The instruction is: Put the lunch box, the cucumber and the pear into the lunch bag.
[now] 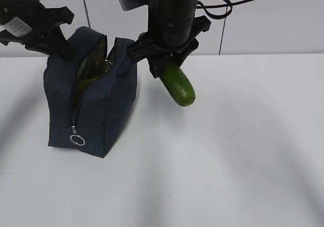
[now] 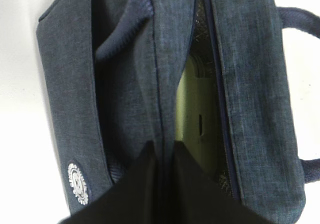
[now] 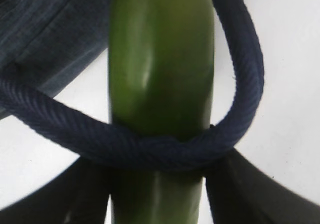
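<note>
While wrist shows lunch box (image 2: 192, 119), exterior hides it

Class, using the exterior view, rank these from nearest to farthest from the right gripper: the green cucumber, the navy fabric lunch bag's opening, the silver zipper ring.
1. Green cucumber, held in the right gripper.
2. Navy fabric lunch bag's opening, just left.
3. Silver zipper ring, low on the bag's front.

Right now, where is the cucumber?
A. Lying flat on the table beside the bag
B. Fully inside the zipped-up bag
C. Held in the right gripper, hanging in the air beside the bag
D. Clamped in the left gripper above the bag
C: the right gripper is shut on the cucumber, whose lower end hangs clear of the table, right of the open lunch bag.
</note>
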Available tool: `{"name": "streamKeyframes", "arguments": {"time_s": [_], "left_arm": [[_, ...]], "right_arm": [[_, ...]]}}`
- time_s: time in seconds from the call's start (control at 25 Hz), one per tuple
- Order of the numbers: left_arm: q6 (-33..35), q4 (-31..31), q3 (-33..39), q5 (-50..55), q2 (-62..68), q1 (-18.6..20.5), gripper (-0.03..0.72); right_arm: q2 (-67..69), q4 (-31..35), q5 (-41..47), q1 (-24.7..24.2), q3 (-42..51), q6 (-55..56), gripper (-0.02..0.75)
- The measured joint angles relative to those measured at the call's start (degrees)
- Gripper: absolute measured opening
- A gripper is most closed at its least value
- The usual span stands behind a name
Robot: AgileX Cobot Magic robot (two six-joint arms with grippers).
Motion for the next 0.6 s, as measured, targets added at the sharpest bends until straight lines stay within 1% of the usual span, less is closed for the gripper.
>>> {"name": "streamKeyframes", "arguments": {"time_s": [0.28, 0.6], "left_arm": [[0.00, 0.05, 0.00, 0.00, 0.00, 0.00, 0.000], [-0.05, 0.36, 0.00, 0.00, 0.00, 0.00, 0.000]], "right_arm": [[-0.97, 3.45, 0.23, 0.00, 0.68, -1.39, 0.401], [-2.08, 3.67, 0.23, 0.00, 5.64, -1.84, 0.401]]}}
